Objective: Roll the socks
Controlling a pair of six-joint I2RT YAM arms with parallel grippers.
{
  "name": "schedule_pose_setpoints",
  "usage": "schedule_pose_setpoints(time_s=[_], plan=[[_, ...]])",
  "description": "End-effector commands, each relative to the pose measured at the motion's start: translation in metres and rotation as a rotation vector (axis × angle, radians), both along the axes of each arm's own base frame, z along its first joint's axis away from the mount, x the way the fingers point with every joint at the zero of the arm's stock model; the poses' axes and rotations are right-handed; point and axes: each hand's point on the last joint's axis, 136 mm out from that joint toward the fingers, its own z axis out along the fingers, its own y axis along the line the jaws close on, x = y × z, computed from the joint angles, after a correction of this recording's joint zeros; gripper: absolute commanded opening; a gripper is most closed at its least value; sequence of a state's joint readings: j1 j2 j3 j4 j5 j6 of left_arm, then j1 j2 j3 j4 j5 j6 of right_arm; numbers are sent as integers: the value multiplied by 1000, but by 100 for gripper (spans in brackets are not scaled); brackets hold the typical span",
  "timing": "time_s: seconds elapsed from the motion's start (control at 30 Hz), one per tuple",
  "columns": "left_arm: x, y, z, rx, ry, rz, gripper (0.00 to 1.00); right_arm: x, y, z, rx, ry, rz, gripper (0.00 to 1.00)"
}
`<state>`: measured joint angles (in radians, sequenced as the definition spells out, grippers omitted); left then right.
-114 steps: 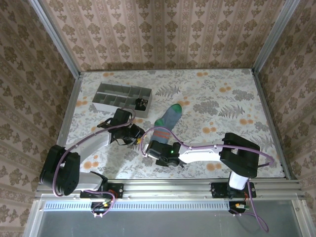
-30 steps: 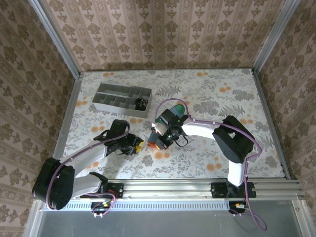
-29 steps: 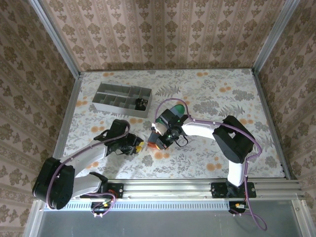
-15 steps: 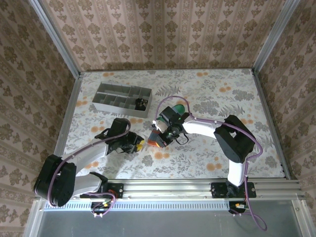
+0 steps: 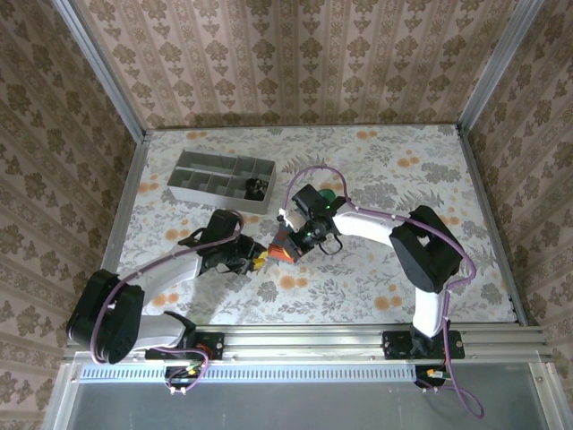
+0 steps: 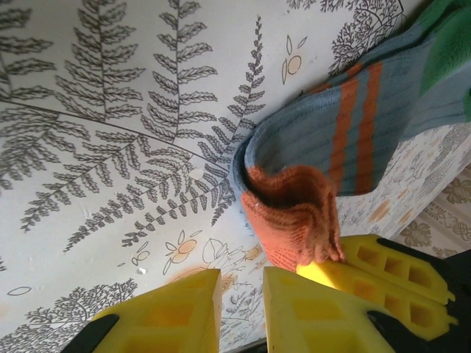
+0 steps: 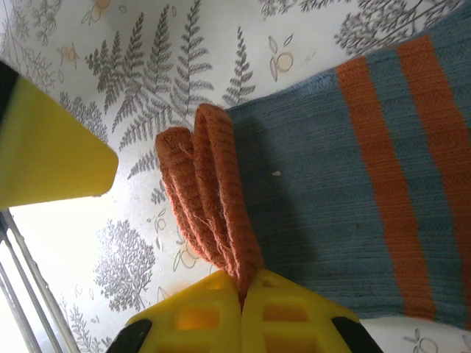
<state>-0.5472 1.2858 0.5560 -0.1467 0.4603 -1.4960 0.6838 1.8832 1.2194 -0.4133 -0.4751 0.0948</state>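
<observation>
The left arm [image 5: 166, 271] is lying low and reaching rightward, and the left gripper [image 6: 241, 298] is holding its fingers a narrow gap apart. The right arm [image 5: 369, 224] is doubling back from its base and sweeping left, wrist dipping. The right gripper [image 7: 241, 285] is pinching tight on the teal-grey sock [image 7: 331, 213] at its cuff, just beside the left one.

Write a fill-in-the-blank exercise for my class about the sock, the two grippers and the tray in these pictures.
1. The right gripper is shut on the sock's cuff, which is ___ in colour.
2. The left gripper stands slightly open and holds ___.
3. The sock's toe is ___.
4. In the top view, the grey tray stands toward the table's ___ side.
Missing words: orange; nothing; green; left.
</observation>
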Motion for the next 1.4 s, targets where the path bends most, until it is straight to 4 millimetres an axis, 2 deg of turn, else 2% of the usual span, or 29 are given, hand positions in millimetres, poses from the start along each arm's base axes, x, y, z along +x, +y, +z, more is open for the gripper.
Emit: schedule_pose_setpoints(time_s=[0.0, 0.37, 0.63, 0.97, 1.07, 1.23, 1.3, 1.37], plan=[[10, -10, 9, -13, -49, -29, 21, 5, -4, -11, -40, 33, -29, 0], [21, -26, -1, 15, -71, -72, 27, 12, -15, -38, -112, 61, -63, 0], [31, -28, -11, 44, -92, -80, 33, 10, -17, -43, -121, 78, -69, 0], [41, -29, -37, 118, -75, -104, 35, 9, -18, -45, -122, 87, -69, 0], [36, -21, -51, 166, -24, -80, 27, 8, -17, -46, -120, 91, -64, 0], [21, -11, -66, 223, 73, -50, 0, 8, -17, -44, -106, 64, -49, 0], [13, -4, -69, 247, 118, -32, 0, 10, -16, -38, -88, 20, -35, 12], [1, 5, -70, 274, 173, -3, 0, 13, -14, -22, -56, -64, -13, 26]])
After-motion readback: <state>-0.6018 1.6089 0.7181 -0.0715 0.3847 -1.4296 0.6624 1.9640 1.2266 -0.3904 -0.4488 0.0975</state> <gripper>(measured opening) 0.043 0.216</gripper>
